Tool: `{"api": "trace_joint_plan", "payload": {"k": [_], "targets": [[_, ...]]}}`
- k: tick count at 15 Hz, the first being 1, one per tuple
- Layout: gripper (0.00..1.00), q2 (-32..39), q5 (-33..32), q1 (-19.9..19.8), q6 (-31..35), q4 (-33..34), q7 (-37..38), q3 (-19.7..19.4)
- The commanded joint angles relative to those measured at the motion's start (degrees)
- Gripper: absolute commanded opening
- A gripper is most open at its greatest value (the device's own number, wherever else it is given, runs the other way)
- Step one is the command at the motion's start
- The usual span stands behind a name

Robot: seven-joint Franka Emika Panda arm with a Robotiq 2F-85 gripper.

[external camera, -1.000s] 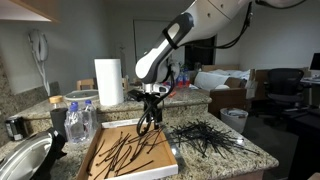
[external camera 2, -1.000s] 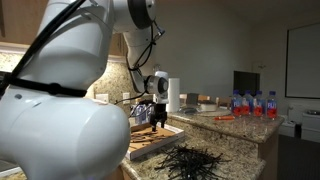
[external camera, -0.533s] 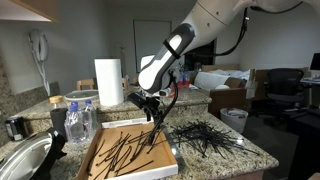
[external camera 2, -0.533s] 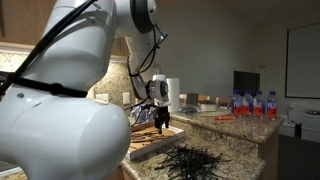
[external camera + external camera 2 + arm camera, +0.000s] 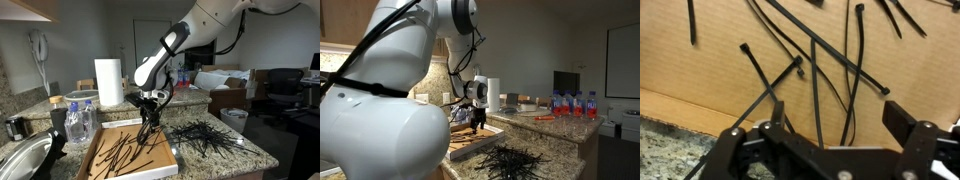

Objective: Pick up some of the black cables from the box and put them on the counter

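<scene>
Right now the arm (image 5: 165, 55) hangs over the box (image 5: 97, 158), which sits on the worktop (image 5: 245, 155) in the lower middle of the frame. The jaws stand wide apart just above the box's brown floor, and they clamp nothing that I can make out. Loose cables (image 5: 125, 150) lie scattered over that floor, most of them toward the centre and the lower left of the box. A separate heap (image 5: 205, 138) of the same black strands lies on the bare stone at lower right, just beside the box's rim, and it shows in both exterior views. The wrist view gives the relation that matters. The jaws fill the bottom edge, and the nearest strands lie straight ahead of them, reaching toward the top of the frame. Three or four of these run roughly top to bottom and cross one another just in front of the gap, near bottom centre. The jaws close from side to side in that view, so these long axes lie across the closing line. That should suit a pinch on several strands at once. A strip of granite shows at lower left, so the jaws sit close to one edge of the box. I judge the coming move to be a short straight drop onto that crossing. Thin strands lying flat on cardboard may slip out as the jaws meet.
</scene>
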Motion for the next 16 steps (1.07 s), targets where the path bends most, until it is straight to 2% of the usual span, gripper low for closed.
{"api": "trace_joint_plan", "payload": {"k": [1, 8, 16], "targets": [[1.00, 0.32, 3.55, -2.14, 0.05, -1.19, -3.87, 0.72], [1.00, 1.70, 7.37, -4.35, -1.50, -1.01, -7.19, 0.41], [1.00, 3.26, 6.89, -5.30, -4.37, 0.97, -8.01, -0.85]]}}
